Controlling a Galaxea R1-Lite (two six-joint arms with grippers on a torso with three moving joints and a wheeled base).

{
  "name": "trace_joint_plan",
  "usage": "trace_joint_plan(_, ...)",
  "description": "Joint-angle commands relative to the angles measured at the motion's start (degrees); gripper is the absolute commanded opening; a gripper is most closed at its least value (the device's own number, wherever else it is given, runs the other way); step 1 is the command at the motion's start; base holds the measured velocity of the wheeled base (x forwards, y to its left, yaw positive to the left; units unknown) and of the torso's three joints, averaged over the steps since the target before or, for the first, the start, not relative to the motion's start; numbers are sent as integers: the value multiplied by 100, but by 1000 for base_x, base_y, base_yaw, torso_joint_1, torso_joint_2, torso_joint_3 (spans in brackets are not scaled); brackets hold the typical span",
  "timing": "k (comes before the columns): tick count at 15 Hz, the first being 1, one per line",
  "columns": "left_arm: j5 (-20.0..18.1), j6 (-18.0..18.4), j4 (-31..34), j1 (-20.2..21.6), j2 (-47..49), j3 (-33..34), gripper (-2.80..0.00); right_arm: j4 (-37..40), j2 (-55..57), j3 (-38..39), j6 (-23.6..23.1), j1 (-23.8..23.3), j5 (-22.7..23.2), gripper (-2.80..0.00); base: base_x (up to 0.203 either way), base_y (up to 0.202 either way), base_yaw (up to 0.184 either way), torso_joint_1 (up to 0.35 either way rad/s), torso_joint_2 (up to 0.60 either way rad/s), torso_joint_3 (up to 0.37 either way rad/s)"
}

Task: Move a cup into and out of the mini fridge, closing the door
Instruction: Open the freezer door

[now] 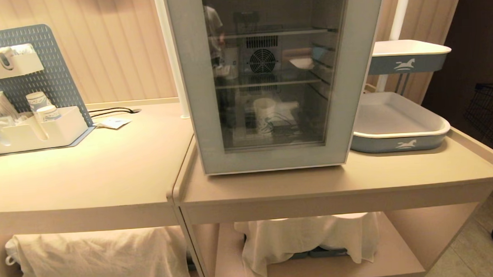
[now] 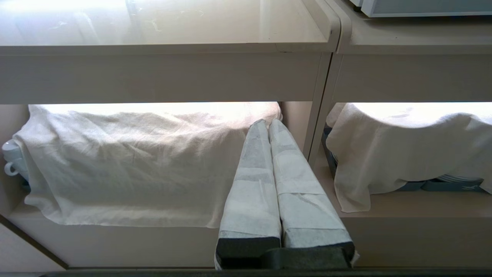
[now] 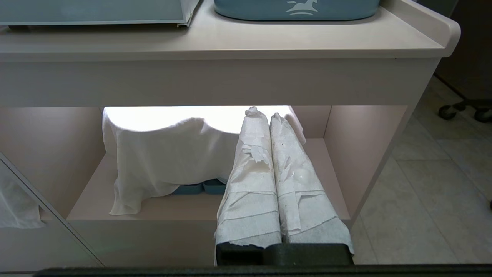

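Head view: mini fridge point(image 1: 275, 77) sat on the right counter point(image 1: 389, 174), door point(image 1: 365, 87) fully shut. Through the glass the cup point(image 1: 264, 115) stood upright on the fridge's bottom level, left of centre, below the lower wire shelf. Rear fan point(image 1: 262, 60) showed behind the middle shelf. Right of the fridge: a blue-grey tray point(image 1: 400, 142) with a horse logo, just beside the fridge, and a second like tray point(image 1: 409, 62) raised above it. On the left counter: a white organiser point(image 1: 34, 133) in front of a pegboard point(image 1: 56, 76), holding patterned cup stacks point(image 1: 41, 106). White cloths point(image 1: 97, 257) covered the lower shelves. Neither arm appeared here.

Left wrist view: left gripper point(image 2: 268, 124) hung low in front of the counter edge, level with the lower shelf, fingers point(image 2: 251, 192) wrapped in white tape and pressed together, nothing between them. Behind it a draped cloth point(image 2: 127, 165) with a white mug point(image 2: 11, 161) poking out at one end.

Right wrist view: right gripper point(image 3: 265, 114) was in the same parked pose before the right shelf bay, taped fingers point(image 3: 296, 192) together, holding nothing. Cloth point(image 3: 161, 157) behind, blue containers point(image 3: 203, 187) under its hem. Fridge base and tray bottom showed on the counter above.
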Motion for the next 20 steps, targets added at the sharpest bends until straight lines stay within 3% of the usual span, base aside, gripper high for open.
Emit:
trace_joint_plan(1, -5, 25, 30, 2, 0, -1, -280, -4, 7, 1, -3, 6, 3, -280, 0, 0, 0, 0, 0, 0)
trace_joint_plan(5, -78, 397, -24, 1, -14, -7, -280, -4, 7, 1, -3, -2, 3, -280, 0, 0, 0, 0, 0, 0)
trace_joint_plan(7, -428, 638, -101, -11, 18, -528, -280, -4, 7, 1, -3, -2, 3, -280, 0, 0, 0, 0, 0, 0)
trace_joint_plan(9, -935, 691, 550, -17, 225, -1930, -280, -4, 7, 1, -3, 7, 3, -280, 0, 0, 0, 0, 0, 0)
trace_joint_plan(11, -1111, 677, 1132, -90, 1019, -3392, -280, -4, 7, 1, -3, 7, 3, -280, 0, 0, 0, 0, 0, 0)
trace_joint_plan(16, -834, 773, 1588, -245, 5363, -7776, -280, -4, 7, 1, -3, -1, 3, -280, 0, 0, 0, 0, 0, 0)
trace_joint_plan(18, -794, 780, 1542, -283, 6805, -9162, -280, -4, 7, 1, -3, 7, 3, -280, 0, 0, 0, 0, 0, 0)
trace_joint_plan(20, -1278, 250, 1470, -324, 7906, -10167, -280, -4, 7, 1, -3, 7, 3, -280, 0, 0, 0, 0, 0, 0)
